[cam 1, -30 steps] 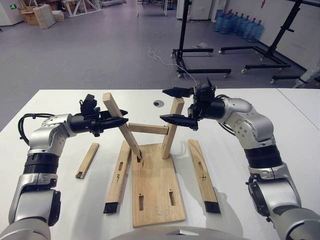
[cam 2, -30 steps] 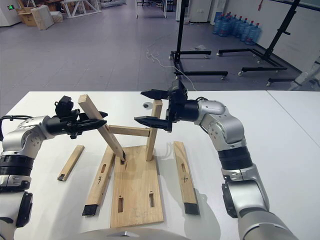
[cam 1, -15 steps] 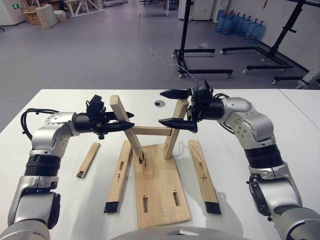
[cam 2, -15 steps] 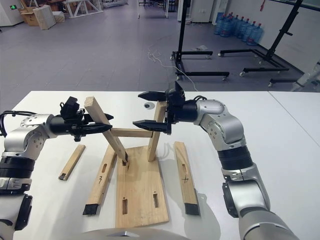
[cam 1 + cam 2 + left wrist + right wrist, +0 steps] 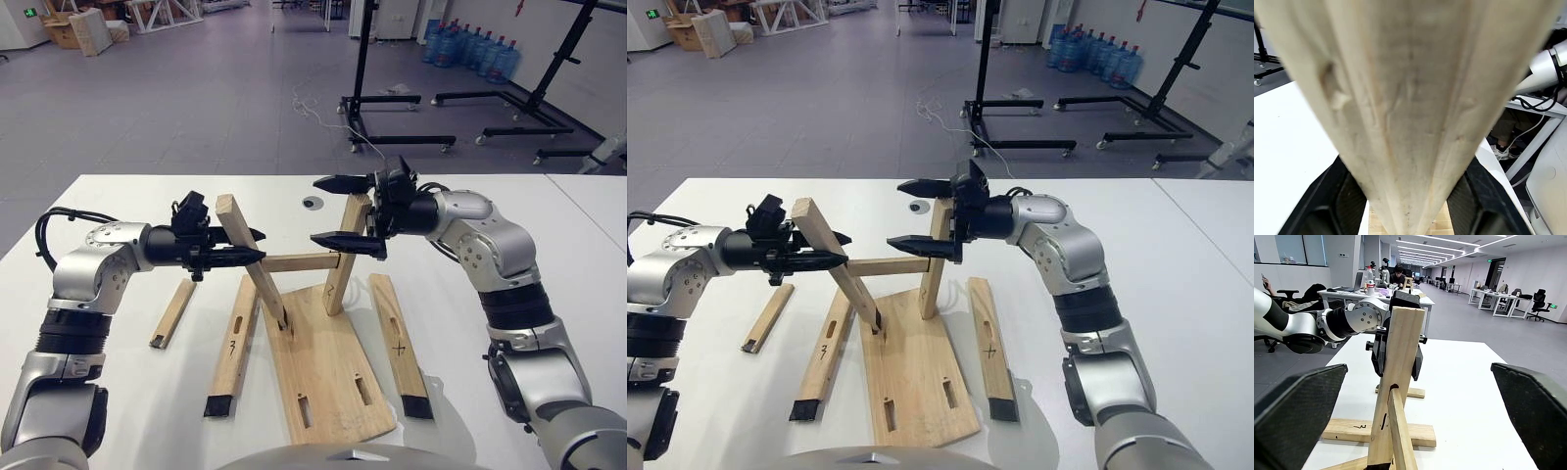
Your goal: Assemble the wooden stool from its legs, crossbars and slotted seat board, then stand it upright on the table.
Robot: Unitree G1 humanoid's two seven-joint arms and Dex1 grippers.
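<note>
Currently the left end effector (image 5: 257,245) is clamping the tilted leg (image 5: 266,286); the right end effector (image 5: 315,211) is straddling the other leg (image 5: 338,279), wide apart.

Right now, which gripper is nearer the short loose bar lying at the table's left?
Left. The left gripper, jaws shut on the tilted leg, hangs just right of and above the short bar; the right gripper, jaws open around the upright leg, is farther right.

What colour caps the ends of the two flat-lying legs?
Black caps; clearest in the left eye view.
</note>
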